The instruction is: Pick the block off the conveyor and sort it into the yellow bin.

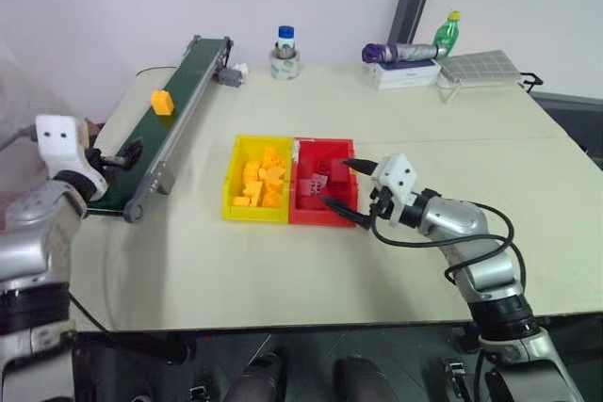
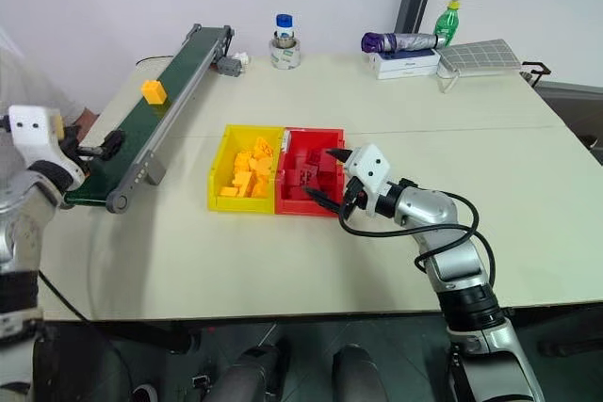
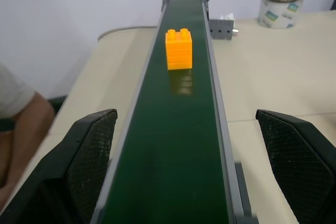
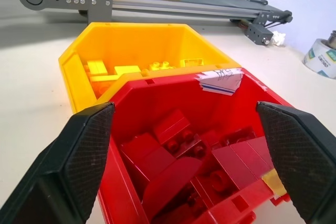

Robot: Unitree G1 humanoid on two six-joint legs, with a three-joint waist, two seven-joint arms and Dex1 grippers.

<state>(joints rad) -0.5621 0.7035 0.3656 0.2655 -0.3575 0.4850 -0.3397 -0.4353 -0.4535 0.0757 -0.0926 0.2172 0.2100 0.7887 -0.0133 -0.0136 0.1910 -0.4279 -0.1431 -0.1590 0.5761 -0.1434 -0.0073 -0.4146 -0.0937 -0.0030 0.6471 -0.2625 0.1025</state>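
A small yellow-orange block (image 1: 162,102) rides on the dark-green conveyor (image 1: 193,72), roughly halfway along the belt. At the belt's near end my left gripper (image 1: 118,157) is open. In the left wrist view its black fingers (image 3: 89,156) stand on either side of the belt, and the block (image 3: 178,49) is well ahead of them, untouched. The yellow bin (image 1: 229,181) sits mid-table and holds several yellow bricks. My right gripper (image 1: 349,187) hovers open and empty over the red bin beside it.
The red bin (image 1: 350,148), full of red bricks, touches the yellow bin's right wall. At the table's back stand a tape roll with a small bottle (image 1: 285,56), a white box with a purple object (image 1: 405,63), a green bottle (image 1: 447,33) and a grey mat (image 1: 480,67). A person's arm (image 3: 26,124) is left of the conveyor.
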